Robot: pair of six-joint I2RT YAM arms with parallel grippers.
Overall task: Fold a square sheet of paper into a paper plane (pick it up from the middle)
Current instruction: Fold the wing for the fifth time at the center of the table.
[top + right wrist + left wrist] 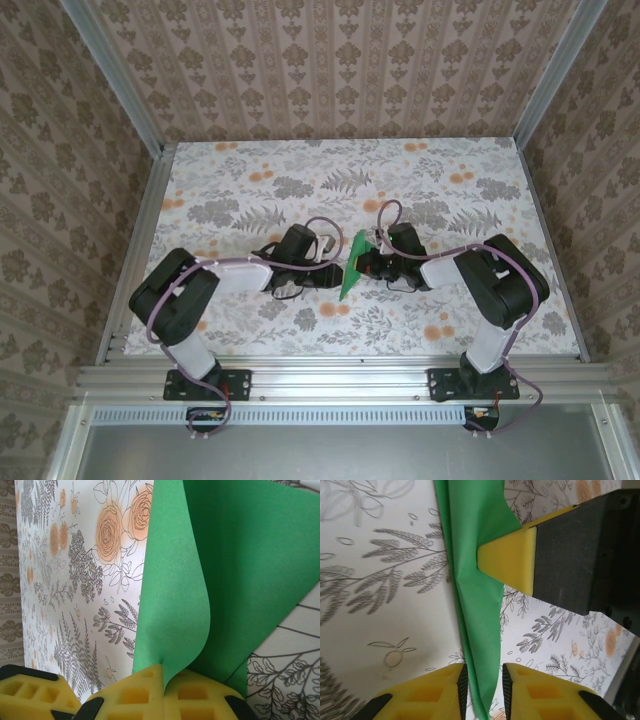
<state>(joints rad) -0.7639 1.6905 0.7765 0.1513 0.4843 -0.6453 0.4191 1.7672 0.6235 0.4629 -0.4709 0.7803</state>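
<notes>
Paper-folding station, inspected from left to right. Left arm reaches in from the left side of the table (pixel 250 170) toward its middle. Left gripper (pixel 483 672) straddles the narrow end of the sheet of paper (pixel 352 268). Its jaws are narrow, with one pad at or against the green face and the other just clear of it, so this is a loose bracket, not a clamp. Judged purpose: to steady the fold, or get ready to pinch it, while the other arm carries the load.

Sheet stands on edge about midway between the table's left and right edges, somewhat nearer the near edge than the far one. Whether its lower tip touches the table cannot be told. It is doubled over into a long tapering shape, with one flap curling open beside the other, and there is no dart form yet. Held upright, both faces can be reached from either side, which a flat sheet would not allow.

Right gripper (pixel 164 675) is clamped on the folded edge, pads closed with the paper pinched between them, and it appears to bear the whole sheet. Right arm comes in from the right side, facing the left arm across the paper. Risk noted: thin paper may crease askew if the left jaws close off the fold line
</notes>
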